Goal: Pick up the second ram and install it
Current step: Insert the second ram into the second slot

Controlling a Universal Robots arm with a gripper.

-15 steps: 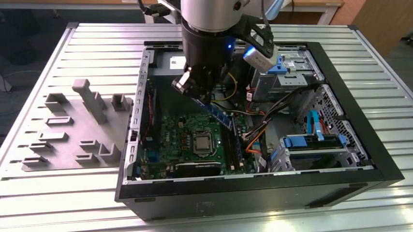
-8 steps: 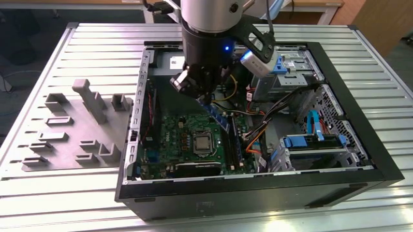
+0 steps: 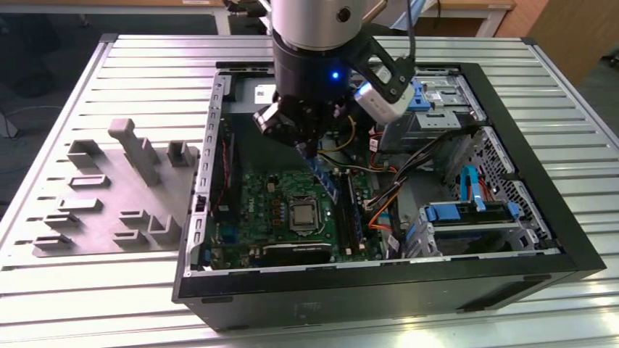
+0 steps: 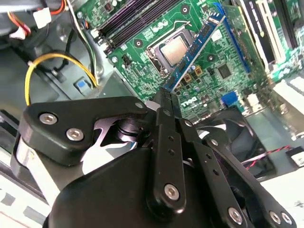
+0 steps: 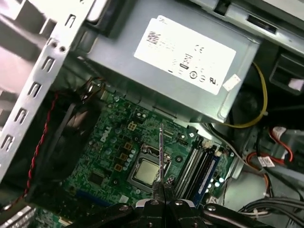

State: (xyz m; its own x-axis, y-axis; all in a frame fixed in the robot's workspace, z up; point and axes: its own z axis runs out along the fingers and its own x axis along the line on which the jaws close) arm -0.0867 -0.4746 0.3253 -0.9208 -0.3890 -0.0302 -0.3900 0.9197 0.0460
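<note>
The gripper (image 4: 165,95) hangs inside the open computer case (image 3: 541,272), its fingers closed on the second ram (image 4: 195,47), pinching the two flat faces at one end so that the rest of the stick juts out towards the motherboard (image 4: 142,57). In the first wrist view the stick shows edge-on as a thin line over the processor socket (image 5: 146,172), just beside the memory slots (image 5: 199,171) and apart from the board; it is not seated. In the exterior view the ram sits above the middle of the motherboard, while the grey fixture plate (image 3: 106,196) lies on the table (image 3: 87,283) outside the case's wall. I judge the stick light, stiff and thin, easily damaged at its contacts and chips. Held by one end, it could pivot, so a firm hold on the bare board is wanted.
</note>
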